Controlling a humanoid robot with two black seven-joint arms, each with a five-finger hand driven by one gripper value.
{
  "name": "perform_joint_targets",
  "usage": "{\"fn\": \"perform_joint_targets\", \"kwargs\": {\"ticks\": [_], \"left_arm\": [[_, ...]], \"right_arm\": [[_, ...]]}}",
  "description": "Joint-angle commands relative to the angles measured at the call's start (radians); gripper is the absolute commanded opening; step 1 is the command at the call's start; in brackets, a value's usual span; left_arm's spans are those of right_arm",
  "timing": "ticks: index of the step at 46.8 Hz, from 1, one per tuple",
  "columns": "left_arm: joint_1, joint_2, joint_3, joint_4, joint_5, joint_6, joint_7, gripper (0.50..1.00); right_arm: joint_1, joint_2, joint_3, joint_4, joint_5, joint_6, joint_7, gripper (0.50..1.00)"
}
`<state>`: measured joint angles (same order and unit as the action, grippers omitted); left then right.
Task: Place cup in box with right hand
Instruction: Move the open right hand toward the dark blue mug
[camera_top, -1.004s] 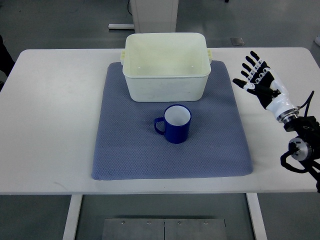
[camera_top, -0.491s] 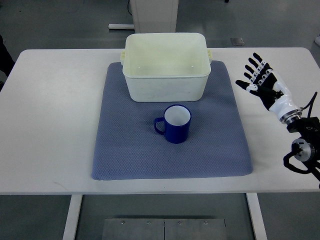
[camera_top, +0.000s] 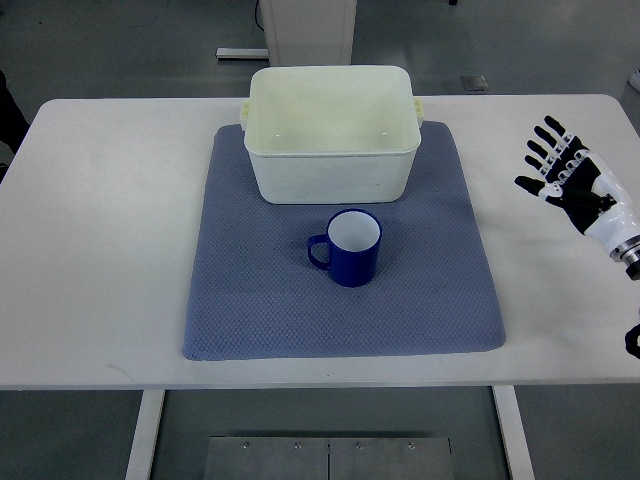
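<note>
**Blue mug waited on the mat while the right hand hovered far to the side**

A dark blue enamel-style mug with a white inside (camera_top: 351, 246) stood upright on a grey-blue textured cloth mat (camera_top: 250, 300), its mouth open to the camera and its loop handle pointing to the picture's left. It sat just in front of a cream rectangular plastic box (camera_top: 331, 132), which rested at the far end of the mat and appeared empty. Both lay on a white table (camera_top: 100, 250).

The mug looked rigid, fairly light and smooth-sided, so probably a little slippery. A wrap around the round body from the right side, opposite the handle, seemed the soundest hold.

The robot's black-and-white right hand (camera_top: 572, 178) was over the table near its right edge, well apart from the mug and clear of the mat. Its fingers (camera_top: 549, 140) were spread and straight, pointing away from the robot, holding nothing. The left arm was out of view.
</note>
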<state>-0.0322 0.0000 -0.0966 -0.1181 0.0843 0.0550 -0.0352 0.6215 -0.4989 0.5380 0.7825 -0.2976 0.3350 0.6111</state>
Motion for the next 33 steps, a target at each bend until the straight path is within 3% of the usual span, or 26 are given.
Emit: {"fn": "perform_joint_targets", "kwargs": {"ticks": [1, 16, 33], "left_arm": [[0.000, 0.000, 0.000, 0.000, 0.000, 0.000, 0.000, 1.000], [0.000, 0.000, 0.000, 0.000, 0.000, 0.000, 0.000, 1.000], [0.000, 0.000, 0.000, 0.000, 0.000, 0.000, -0.002, 1.000]], "right_arm": [[-0.009, -0.015, -0.033, 0.001, 0.000, 0.018, 0.000, 1.000], [-0.013, -0.064, -0.164, 0.104, -0.011, 0.033, 0.000, 1.000], [-0.013, -0.109, -0.164, 0.239, -0.037, 0.033, 0.000, 1.000]]}}
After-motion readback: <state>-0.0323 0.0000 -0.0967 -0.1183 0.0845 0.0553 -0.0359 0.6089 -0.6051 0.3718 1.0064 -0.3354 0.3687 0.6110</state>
